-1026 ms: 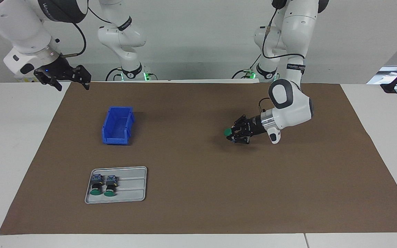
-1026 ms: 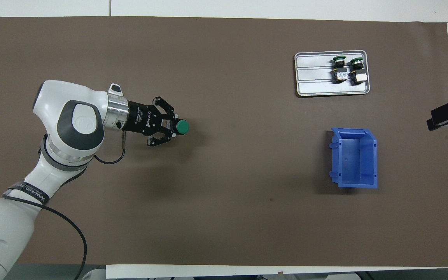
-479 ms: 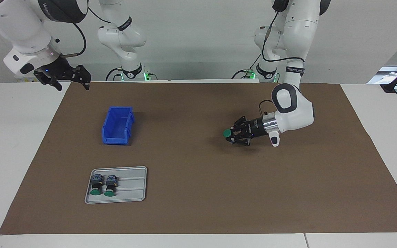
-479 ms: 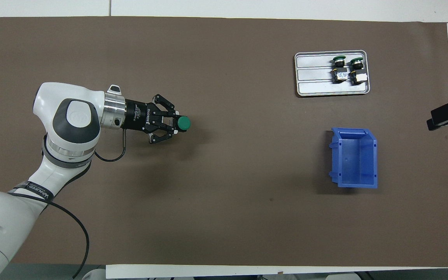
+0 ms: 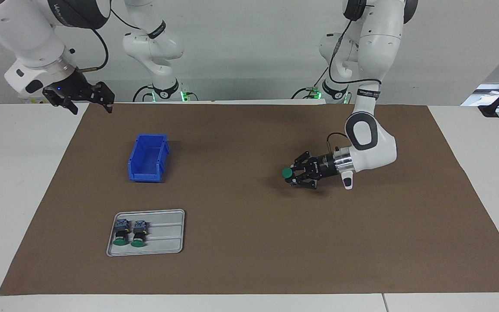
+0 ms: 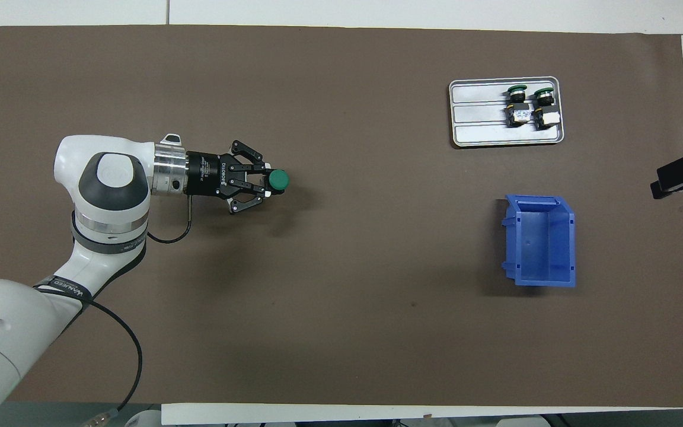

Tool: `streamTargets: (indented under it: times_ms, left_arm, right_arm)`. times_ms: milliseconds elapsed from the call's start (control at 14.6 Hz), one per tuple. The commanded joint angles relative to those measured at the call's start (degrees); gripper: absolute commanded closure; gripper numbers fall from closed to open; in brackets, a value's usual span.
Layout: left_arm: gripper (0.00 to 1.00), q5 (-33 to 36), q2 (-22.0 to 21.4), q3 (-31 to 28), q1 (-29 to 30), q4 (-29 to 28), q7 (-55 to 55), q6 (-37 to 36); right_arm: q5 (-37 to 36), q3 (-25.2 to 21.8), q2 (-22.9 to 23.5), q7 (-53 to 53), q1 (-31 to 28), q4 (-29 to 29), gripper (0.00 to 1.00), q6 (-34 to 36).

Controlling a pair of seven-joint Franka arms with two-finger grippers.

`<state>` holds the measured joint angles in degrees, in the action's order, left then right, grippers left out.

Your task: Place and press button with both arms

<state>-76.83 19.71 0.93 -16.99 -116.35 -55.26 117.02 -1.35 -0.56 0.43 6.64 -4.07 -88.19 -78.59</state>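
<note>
- Button [image 5: 287, 173] is up off the surface [image 5: 249, 260], pinched in the left pincer [image 5: 293, 175] over the brown mat toward the left arm's end, green cap pointing mostly up.
- Left pincer is clamped on the button's body just back of the cap, wrist lying nearly level and low over the mat; from above [image 6: 265, 184] the cap [image 6: 278, 179] pokes clear past the fingertips.
- Right pincer [image 5: 89, 99] waits high at the right arm's corner of the surface, jaws spread wide, nothing in them.
- Handling, as I read it: small, light, rigid plastic; no crush worry, but the round collar looks slick and could twist in a two-finger pinch.
- Best hold looks like the flat faces of the block body, which would leave the cap free for the other arm to push.
- A push on that cap will shove the part down across the fingers, so the grip needs to be firm, or the base set down first.
- Two more buttons [image 5: 129, 233] lie side by side in the grey tray [image 5: 167, 249]; the blue bin [image 5: 147, 157] sits nearer the robots than the tray, apparently empty.
</note>
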Motion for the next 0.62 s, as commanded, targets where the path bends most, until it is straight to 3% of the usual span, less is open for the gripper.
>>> streamTargets:
  times_ms: [0, 547]
  left_arm:
    - [1.00, -3.41, 0.33, 0.12, 0.72, -0.54, 3.48, -1.36]
    - [1.00, -8.42, 0.68, 0.12, -0.59, -3.09, 9.47, -0.13]
  right_arm:
    - [0.21, 0.21, -1.30, 0.47, -0.33, -1.46, 0.00, -0.60]
    - [0.21, 0.21, -1.22, 0.47, -0.33, -1.46, 0.00, -0.60]
